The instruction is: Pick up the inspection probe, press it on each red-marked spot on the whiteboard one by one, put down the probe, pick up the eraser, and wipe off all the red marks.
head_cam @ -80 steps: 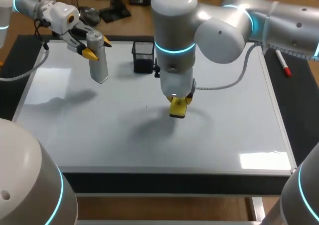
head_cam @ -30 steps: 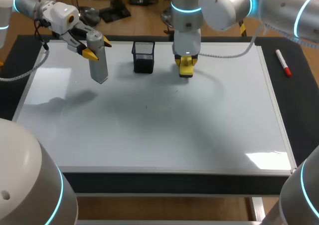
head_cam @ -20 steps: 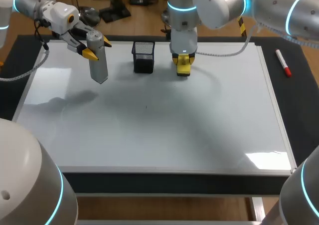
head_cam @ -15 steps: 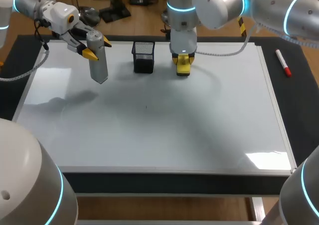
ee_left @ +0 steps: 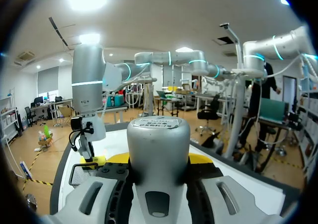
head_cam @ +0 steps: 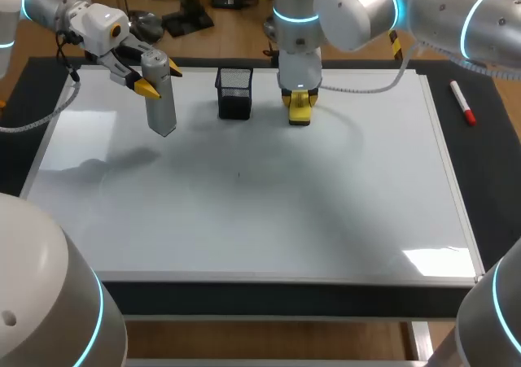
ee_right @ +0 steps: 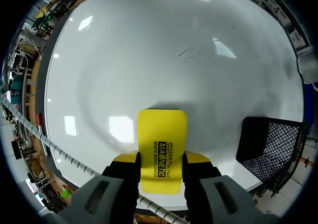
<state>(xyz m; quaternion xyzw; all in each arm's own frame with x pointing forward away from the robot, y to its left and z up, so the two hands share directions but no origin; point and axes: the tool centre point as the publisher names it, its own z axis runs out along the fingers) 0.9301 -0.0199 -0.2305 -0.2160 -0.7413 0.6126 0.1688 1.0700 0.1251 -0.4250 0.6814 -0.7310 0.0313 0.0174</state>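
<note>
Gripping eraser (ee_right: pixel 161 139) in right hand (ee_right: pixel 161 159), low at whiteboard's (head_cam: pixel 269 212) far edge by basket (head_cam: pixel 234 93), likely parking it. Clamping probe (head_cam: pixel 161 111) in left hand (head_cam: pixel 161 80), raised far left, out of way.

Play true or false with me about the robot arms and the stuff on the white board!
1. The right end effector holds the yellow eraser. True.
2. The left end effector is empty. False: it grips the silver probe.
3. The black mesh basket lies tipped over. False: it stands upright.
4. The red marker lies off the whiteboard. True: it is beside the right edge.
</note>
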